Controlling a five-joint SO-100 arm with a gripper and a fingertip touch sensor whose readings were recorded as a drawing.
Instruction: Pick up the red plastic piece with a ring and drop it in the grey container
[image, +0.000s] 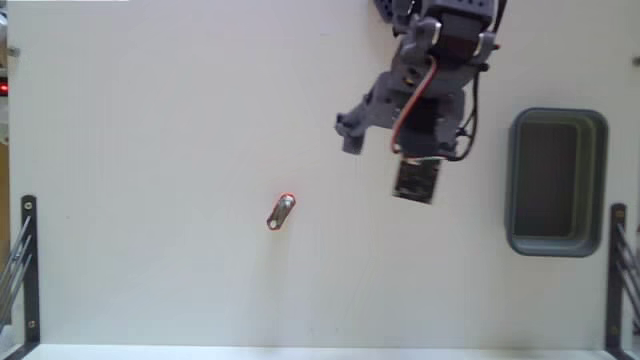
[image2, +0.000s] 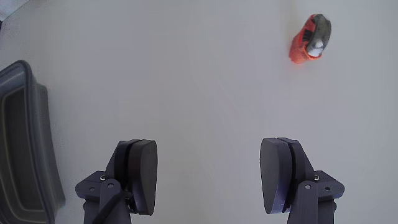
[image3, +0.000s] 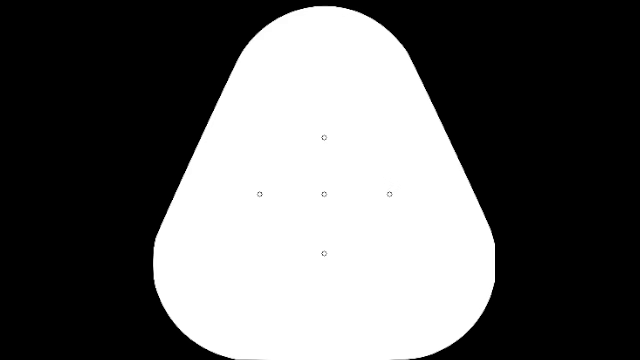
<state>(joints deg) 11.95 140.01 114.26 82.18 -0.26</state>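
1. Red-orange plastic catches the eye first: the red plastic piece with a ring (image: 281, 212) lies flat on the white table (image: 150, 120), well apart from the grey container (image: 512, 180) and off to its left in the fixed view.
2. That grey container sits near the right edge of the fixed view, and from what I can see its dark inside holds nothing.
3. Between the two, nearer the container than the piece, hangs the arm, with a small dark circuit board (image: 417, 181) showing at its gripper end.
4. From the wrist view the pincer (image2: 208, 177) is released: both dark pads stand wide apart with only bare table between them, gripping nothing.
5. In that same view the red piece (image2: 309, 39) shows at the upper right, ahead of the pincer and off to one side, not lined up with the gap; the container's rim (image2: 34, 112) runs along the left edge.
6. As I read it, the task has barely begun. Nothing is picked up and nothing is in the container.
7. What is left is nearly everything: reach away from the container toward the piece, line the open pads over it, close on it, lift, carry it across to the container and let go above the opening.
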